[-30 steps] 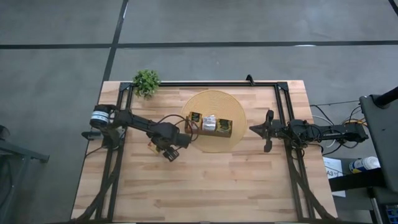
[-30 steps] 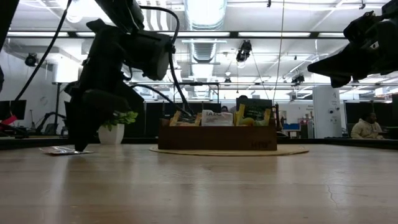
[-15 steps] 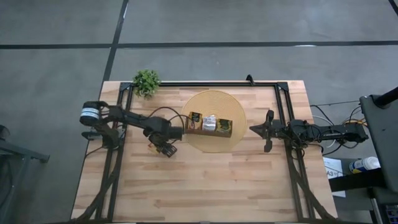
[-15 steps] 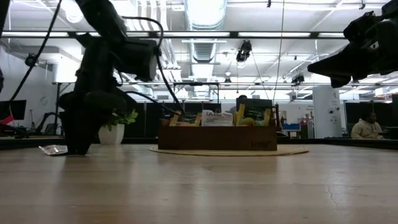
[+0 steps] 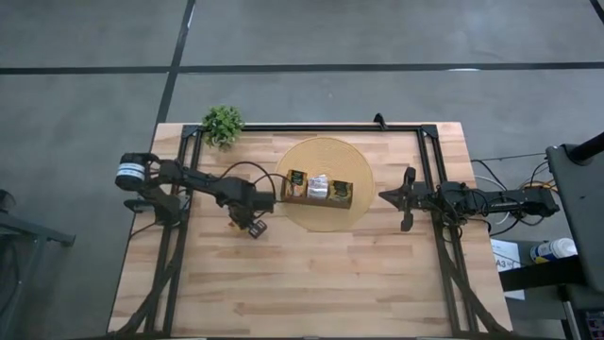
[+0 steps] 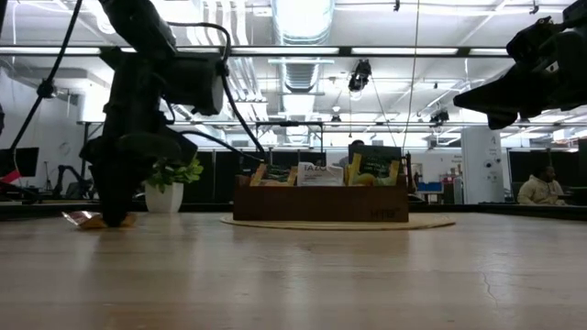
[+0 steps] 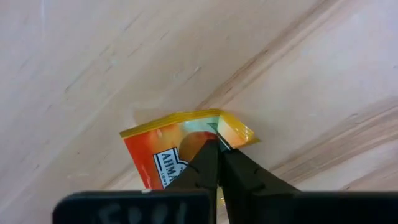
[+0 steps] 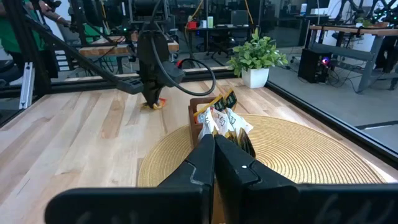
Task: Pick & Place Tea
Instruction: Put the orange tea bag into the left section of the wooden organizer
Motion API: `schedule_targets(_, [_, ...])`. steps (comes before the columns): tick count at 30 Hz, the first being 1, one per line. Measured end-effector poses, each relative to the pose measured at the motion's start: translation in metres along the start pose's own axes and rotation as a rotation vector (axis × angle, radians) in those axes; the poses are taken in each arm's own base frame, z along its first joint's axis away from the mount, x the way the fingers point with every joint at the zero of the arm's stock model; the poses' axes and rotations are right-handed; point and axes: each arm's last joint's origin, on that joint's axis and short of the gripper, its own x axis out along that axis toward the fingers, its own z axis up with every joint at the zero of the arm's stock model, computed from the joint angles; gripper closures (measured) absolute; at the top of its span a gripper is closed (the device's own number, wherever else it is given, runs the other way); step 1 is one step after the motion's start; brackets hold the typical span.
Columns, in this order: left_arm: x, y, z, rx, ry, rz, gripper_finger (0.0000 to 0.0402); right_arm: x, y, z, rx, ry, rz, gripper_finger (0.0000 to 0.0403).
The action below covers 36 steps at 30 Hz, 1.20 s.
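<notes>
Our left claw (image 7: 216, 148) is pinched shut on a yellow-red tea bag (image 7: 180, 143) lying on the counter (image 5: 311, 274) near its left edge. It could slip or flop as we lift. Our right claw (image 8: 214, 146) waits shut near the right edge.

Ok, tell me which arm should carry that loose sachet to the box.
Left. Its hand is already shut on the tea sachet on the table, just beside the wooden box. The right hand waits shut and empty on the box's far side.
</notes>
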Motion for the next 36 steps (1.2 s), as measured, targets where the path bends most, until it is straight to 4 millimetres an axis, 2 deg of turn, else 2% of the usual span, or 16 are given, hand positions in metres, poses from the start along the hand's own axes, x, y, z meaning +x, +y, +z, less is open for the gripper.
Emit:
schedule_targets(8, [-0.012, -0.004, 0.009, -0.057, -0.054, -0.040, 0.0400, 0.000, 0.000, 0.000, 0.000, 0.000, 0.000, 0.0394])
schedule_targets(14, [-0.049, -0.007, 0.010, -0.196, -0.178, -0.150, 0.0401, 0.000, 0.000, 0.000, 0.000, 0.000, 0.000, 0.0394])
schedule_targets(18, [-0.080, -0.001, 0.003, -0.314, -0.291, -0.257, 0.0401, 0.000, 0.000, 0.000, 0.000, -0.001, 0.000, 0.0394])
schedule_targets(25, [-0.120, 0.011, -0.009, -0.545, -0.504, -0.510, 0.0401, 0.000, 0.000, 0.000, 0.000, -0.001, 0.000, 0.0394])
schedule_targets(31, [-0.131, 0.015, -0.010, -0.772, -0.651, -0.774, 0.0401, 0.000, 0.000, 0.000, 0.000, 0.000, 0.000, 0.0394])
schedule_targets(36, [-0.129, 0.011, -0.005, -0.953, -0.738, -0.959, 0.0401, 0.000, 0.000, 0.000, 0.000, -0.001, 0.000, 0.0394])
